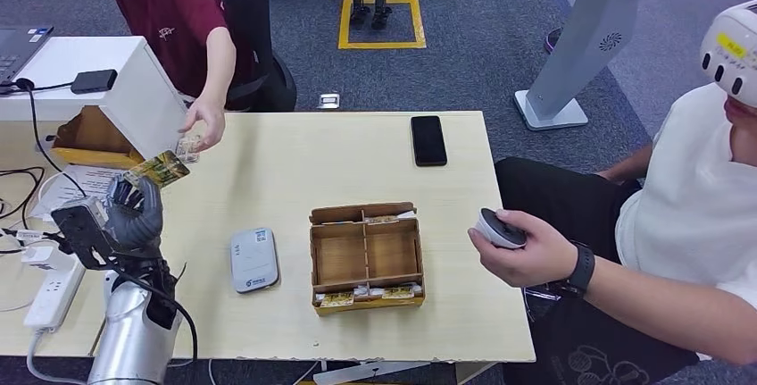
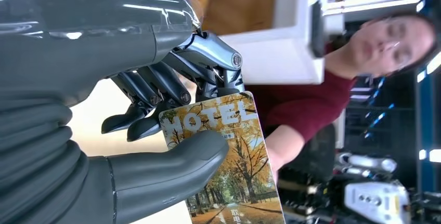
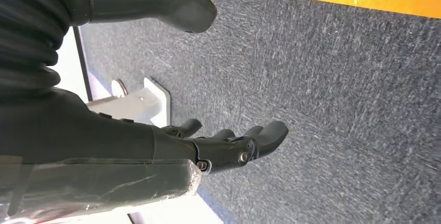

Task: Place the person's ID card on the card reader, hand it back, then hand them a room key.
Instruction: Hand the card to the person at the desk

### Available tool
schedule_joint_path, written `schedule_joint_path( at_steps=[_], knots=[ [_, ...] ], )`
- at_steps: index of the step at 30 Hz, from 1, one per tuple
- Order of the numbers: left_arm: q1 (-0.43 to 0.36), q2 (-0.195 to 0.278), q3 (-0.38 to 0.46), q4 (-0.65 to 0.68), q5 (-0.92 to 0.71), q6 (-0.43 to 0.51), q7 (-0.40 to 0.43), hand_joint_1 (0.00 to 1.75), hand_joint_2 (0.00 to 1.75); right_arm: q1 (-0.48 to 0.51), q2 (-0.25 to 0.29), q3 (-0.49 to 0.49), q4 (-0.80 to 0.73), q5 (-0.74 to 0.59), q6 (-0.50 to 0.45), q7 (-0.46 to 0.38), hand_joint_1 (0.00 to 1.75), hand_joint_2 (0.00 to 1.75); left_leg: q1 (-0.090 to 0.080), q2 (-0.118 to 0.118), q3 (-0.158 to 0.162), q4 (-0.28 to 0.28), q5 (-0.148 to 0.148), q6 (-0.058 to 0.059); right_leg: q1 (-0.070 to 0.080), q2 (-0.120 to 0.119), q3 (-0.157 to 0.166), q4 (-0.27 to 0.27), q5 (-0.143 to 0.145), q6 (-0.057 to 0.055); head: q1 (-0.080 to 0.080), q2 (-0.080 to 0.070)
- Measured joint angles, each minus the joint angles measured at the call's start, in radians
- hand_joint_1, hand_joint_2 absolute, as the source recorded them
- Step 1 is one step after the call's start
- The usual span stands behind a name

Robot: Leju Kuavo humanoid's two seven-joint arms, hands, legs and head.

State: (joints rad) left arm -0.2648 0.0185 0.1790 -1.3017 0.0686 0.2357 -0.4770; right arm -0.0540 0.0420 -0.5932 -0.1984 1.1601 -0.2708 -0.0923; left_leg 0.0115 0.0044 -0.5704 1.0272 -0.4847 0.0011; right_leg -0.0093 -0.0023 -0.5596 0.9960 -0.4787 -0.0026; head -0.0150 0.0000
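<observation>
Holding a room key [image 1: 158, 169] between thumb and fingers [image 2: 156, 86], the left hand [image 1: 134, 211] is raised over the left part of the tabletop [image 1: 268, 179]. The key is a card printed with autumn trees and the word HOTEL [image 2: 229, 167], and it sticks out past the fingertips toward a person in a dark red shirt [image 1: 174, 10] at the far side. That person's hand [image 1: 203, 126] is stretched out over the tabletop just beyond the key, holding a small card [image 1: 188, 148] — what kind of card I cannot tell.

The right hand [image 3: 229, 146] hangs over grey carpet [image 3: 338, 104], fingers loosely apart and holding nothing.

On the tabletop, a grey card reader [image 1: 253, 259] lies near the front, and just beside it, to the right, stands a cardboard box [image 1: 366, 256] with compartments — a few cards sit along its near edge. A black phone [image 1: 428, 140] lies farther back. At the right side a second person in white [image 1: 705, 206] holds a round controller [image 1: 498, 227].
</observation>
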Motion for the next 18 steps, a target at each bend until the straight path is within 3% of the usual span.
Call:
schedule_joint_path(
  at_steps=[11, 17, 18],
  knots=[
    [-0.203, 0.089, 0.005, 0.168, -0.253, 0.218, -0.015, 1.75, 1.75, -0.015, 0.010, 0.000, 0.000, 0.039, 0.016, 0.008, 0.00, 1.75, 0.000, 0.000, 0.000, 0.000, 0.001, 0.000, 0.000, 0.000, 0.000, 0.000, 0.001, -0.001, 0.000, 0.000],
    [-0.275, 0.112, 0.005, 0.261, -0.282, 0.240, -0.018, 1.75, 1.75, -0.017, 0.012, 0.001, 0.000, 0.050, 0.016, 0.009, 0.00, 1.75, 0.000, 0.000, 0.000, 0.000, 0.001, 0.000, 0.000, 0.000, 0.000, 0.000, 0.001, -0.001, 0.000, 0.000],
    [-0.280, 0.114, 0.005, 0.270, -0.284, 0.240, -0.018, 1.31, 1.75, -0.017, 0.012, 0.001, 0.000, 0.052, 0.016, 0.010, 0.00, 1.75, 0.000, 0.000, 0.000, 0.000, 0.001, 0.000, 0.000, 0.000, 0.000, 0.000, 0.001, -0.001, 0.000, 0.000]
  ],
)
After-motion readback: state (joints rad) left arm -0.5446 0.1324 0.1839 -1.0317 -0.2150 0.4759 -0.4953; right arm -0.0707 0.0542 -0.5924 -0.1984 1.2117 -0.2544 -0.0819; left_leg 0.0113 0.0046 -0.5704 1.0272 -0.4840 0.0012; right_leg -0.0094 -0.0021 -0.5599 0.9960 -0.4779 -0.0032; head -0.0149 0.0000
